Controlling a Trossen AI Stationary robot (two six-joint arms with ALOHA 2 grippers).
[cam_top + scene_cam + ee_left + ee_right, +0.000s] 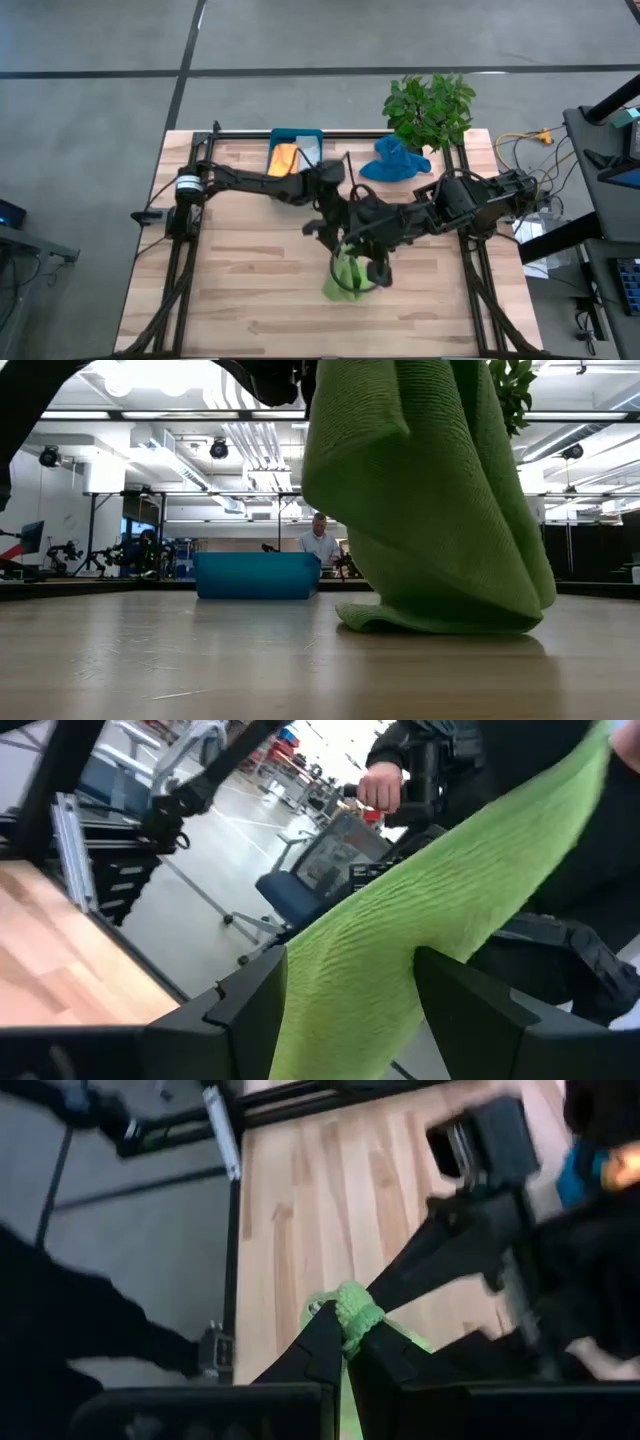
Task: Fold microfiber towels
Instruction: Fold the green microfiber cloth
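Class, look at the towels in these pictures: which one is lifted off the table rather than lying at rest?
The lime green towel: it hangs from the right gripper, only its lower end on the wood. The blue towel lies crumpled by the plant; the orange towel sits in the tray.

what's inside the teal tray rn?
High view: the teal tray holds the orange towel and something pale grey beside it, likely the grey towel. The left arm crosses the tray's near end, so anything under it is hidden.
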